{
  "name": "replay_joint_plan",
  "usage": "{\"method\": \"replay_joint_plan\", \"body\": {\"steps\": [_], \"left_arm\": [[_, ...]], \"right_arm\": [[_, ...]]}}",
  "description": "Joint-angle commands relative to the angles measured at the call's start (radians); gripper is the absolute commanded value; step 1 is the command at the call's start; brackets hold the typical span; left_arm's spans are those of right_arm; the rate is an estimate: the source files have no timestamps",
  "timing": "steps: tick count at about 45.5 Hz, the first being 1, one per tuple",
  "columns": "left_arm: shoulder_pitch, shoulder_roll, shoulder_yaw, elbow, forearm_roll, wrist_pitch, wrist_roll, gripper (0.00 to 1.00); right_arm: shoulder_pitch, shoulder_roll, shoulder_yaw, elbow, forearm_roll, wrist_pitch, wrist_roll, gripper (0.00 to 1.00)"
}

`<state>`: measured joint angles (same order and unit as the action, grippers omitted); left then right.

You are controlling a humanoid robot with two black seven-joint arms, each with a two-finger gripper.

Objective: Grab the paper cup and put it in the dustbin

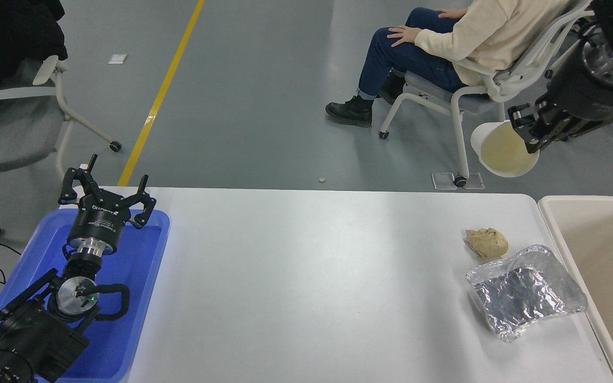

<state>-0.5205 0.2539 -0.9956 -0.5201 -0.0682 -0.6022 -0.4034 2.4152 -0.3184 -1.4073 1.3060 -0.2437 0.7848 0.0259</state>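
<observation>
The white paper cup [502, 149] hangs high in the air beyond the table's far right corner, tilted so its cream inside faces me. My right gripper [524, 130] is shut on its rim, coming down from the upper right. The cream-beige dustbin [556, 223] stands against the table's right edge, below and to the right of the cup, with only its left part in view. My left gripper [105, 194] is parked open over the blue tray at the lower left.
A crumpled brown paper ball [487, 242] and a crushed foil container [524, 291] lie on the white table [312, 287] near the dustbin. The blue tray [136, 298] sits at the left. A person sits on a white chair [477, 90] beyond the table.
</observation>
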Motion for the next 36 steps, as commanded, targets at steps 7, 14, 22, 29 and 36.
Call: {"method": "replay_joint_plan", "body": {"steps": [7, 14, 22, 29, 36], "left_arm": [[-0.001, -0.001, 0.000, 0.000, 0.001, 0.004, 0.000, 1.00], [0.000, -0.001, 0.000, 0.000, 0.001, 0.002, 0.000, 1.00], [-0.001, -0.001, 0.000, 0.000, 0.001, 0.002, 0.000, 1.00], [-0.001, -0.001, 0.000, 0.000, -0.001, 0.002, 0.000, 1.00], [-0.001, -0.001, 0.000, 0.000, 0.001, 0.002, 0.000, 1.00]], "right_arm": [[-0.123, -0.215, -0.107, -0.123, -0.074, 0.001, -0.001, 0.00], [-0.255, -0.323, -0.137, -0.229, -0.098, 0.001, -0.001, 0.00], [-0.366, -0.418, -0.139, -0.321, -0.108, 0.001, -0.003, 0.00], [-0.511, -0.488, -0.108, -0.393, -0.106, 0.001, -0.003, 0.00], [-0.700, -0.538, -0.006, -0.418, -0.091, -0.231, -0.003, 0.00]]}}
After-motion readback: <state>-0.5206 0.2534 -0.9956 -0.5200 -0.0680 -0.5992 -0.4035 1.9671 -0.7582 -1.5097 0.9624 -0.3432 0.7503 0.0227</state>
